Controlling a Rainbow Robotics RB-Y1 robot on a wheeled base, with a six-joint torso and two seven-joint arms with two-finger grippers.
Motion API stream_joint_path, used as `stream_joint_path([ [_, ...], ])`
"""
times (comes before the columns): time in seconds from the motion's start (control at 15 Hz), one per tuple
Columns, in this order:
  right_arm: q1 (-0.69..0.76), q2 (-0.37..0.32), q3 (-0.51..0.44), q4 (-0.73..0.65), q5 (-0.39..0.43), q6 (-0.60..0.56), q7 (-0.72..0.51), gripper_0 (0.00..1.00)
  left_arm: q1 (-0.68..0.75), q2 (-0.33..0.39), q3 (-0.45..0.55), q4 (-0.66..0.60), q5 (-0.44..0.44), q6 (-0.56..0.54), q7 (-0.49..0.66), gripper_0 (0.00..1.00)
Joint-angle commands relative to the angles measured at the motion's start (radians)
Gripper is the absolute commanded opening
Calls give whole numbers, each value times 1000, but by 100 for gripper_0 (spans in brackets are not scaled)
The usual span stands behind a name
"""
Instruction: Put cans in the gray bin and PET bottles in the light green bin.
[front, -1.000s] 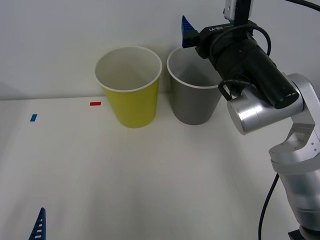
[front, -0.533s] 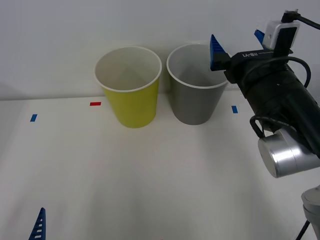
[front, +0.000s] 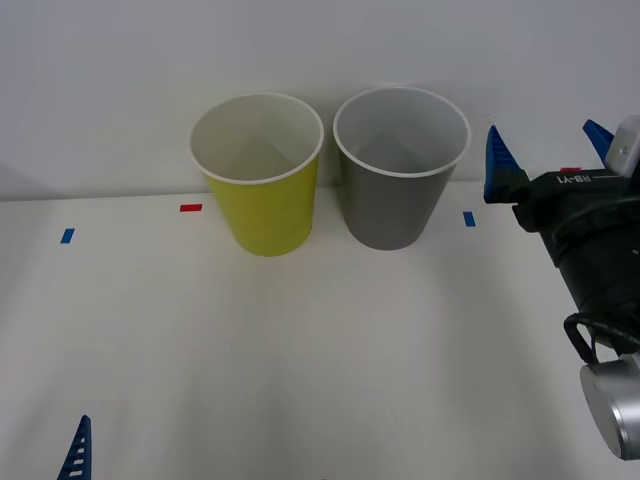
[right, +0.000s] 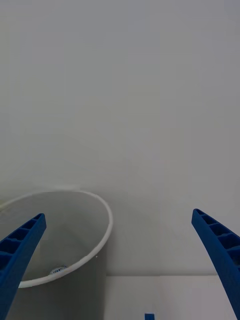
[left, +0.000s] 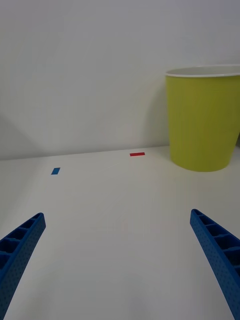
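The gray bin (front: 392, 200) stands upright at the back of the table, and the light green bin (front: 262, 205) stands close beside it on its left. My right gripper (front: 547, 145) hangs open and empty just right of the gray bin, at about rim height. From the right wrist, the gray bin's rim (right: 102, 239) lies beside the open right gripper (right: 119, 215). A small blue and white bit (right: 57, 270) shows deep inside that bin; it is too little to tell whether it is a can. PET bottles are out of view. My left gripper (left: 117, 215) is open, well above the table's near left.
The white table (front: 300, 350) carries a red tape mark (front: 190, 207) and blue tape marks (front: 67, 235) (front: 468, 218). A white wall rises right behind the bins. One blue finger (front: 77, 455) of the left gripper shows at the front left corner.
My right arm has swung from over the gray bin's rim to the right and toward me, staying open. The bins and the left arm have not moved.
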Motion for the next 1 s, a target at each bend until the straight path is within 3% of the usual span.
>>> stream_joint_path([
  [0.07,110,22,-39,-5,28,-101,-16,100,0,0,0,0,0,0,0,100],
  [0.4,284,71,-80,-4,34,-285,-34,100,0,0,0,0,0,0,0,100],
  [0.67,443,127,-83,-4,99,-454,-31,100,0,0,0,0,0,0,0,100],
  [1.0,626,131,-82,-4,99,-618,-30,100,0,0,0,0,0,0,0,100],
])
